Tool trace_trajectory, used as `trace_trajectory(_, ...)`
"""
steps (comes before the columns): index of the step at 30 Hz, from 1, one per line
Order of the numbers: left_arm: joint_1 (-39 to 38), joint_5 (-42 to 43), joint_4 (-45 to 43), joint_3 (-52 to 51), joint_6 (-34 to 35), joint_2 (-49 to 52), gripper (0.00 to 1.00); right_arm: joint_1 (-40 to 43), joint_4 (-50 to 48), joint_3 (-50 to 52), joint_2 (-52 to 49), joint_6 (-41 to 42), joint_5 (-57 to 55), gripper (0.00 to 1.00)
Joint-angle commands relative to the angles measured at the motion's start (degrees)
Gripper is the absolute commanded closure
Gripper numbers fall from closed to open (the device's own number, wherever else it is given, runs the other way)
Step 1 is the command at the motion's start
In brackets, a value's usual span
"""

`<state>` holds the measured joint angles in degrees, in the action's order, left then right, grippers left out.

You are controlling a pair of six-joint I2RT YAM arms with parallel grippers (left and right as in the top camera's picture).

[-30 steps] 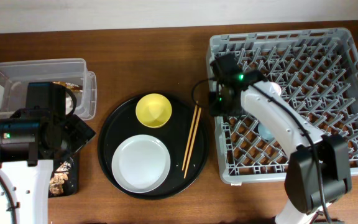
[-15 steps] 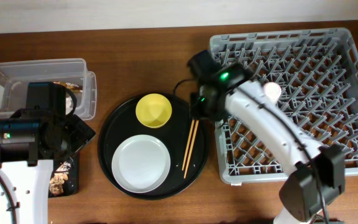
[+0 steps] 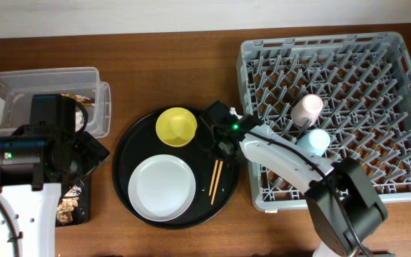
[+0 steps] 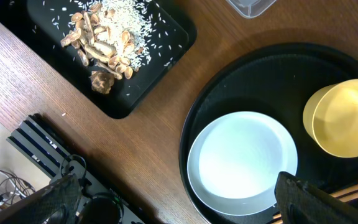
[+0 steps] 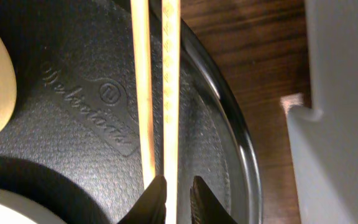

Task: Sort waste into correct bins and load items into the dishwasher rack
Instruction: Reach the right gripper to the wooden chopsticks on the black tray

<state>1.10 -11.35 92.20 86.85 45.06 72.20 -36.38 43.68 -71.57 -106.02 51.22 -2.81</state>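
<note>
The chopsticks (image 3: 217, 171) lie on the round black tray, right of the pale plate (image 3: 161, 187) and the yellow bowl (image 3: 176, 126). My right gripper (image 3: 218, 146) is low over their far half. In the right wrist view its fingers (image 5: 157, 202) straddle one chopstick (image 5: 171, 93) with a small gap still showing; the other chopstick (image 5: 143, 93) lies outside. The pink cup (image 3: 307, 108) and blue cup (image 3: 314, 140) stand in the grey rack (image 3: 398, 86). My left gripper (image 4: 182, 205) is open and empty above the plate (image 4: 241, 165) and the bare table.
The clear tub (image 3: 45, 78) stands at the back left with something brown inside. The shallow black tray (image 4: 160, 50) holds rice and brown scraps (image 4: 107, 37). The round black tray (image 3: 130, 153) fills the middle, its rim close to the rack's left wall.
My right arm has swung left out of the rack and down onto the chopsticks, leaving the pink and blue cups uncovered in the rack. The left arm has not moved.
</note>
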Motion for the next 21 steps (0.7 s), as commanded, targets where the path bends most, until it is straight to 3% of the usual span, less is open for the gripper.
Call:
trace_trajectory(1, 0.2, -0.2, 0.1, 0.4, -0.1, -0.5, 0.01, -0.1, -0.6, 0.6, -3.1, 0.9, -0.9, 0.83)
trace_trajectory(21, 0.2, -0.2, 0.1, 0.4, -0.1, -0.5, 0.01, 0.1, -1.0, -1.0, -4.9, -1.4, 1.8, 0.84)
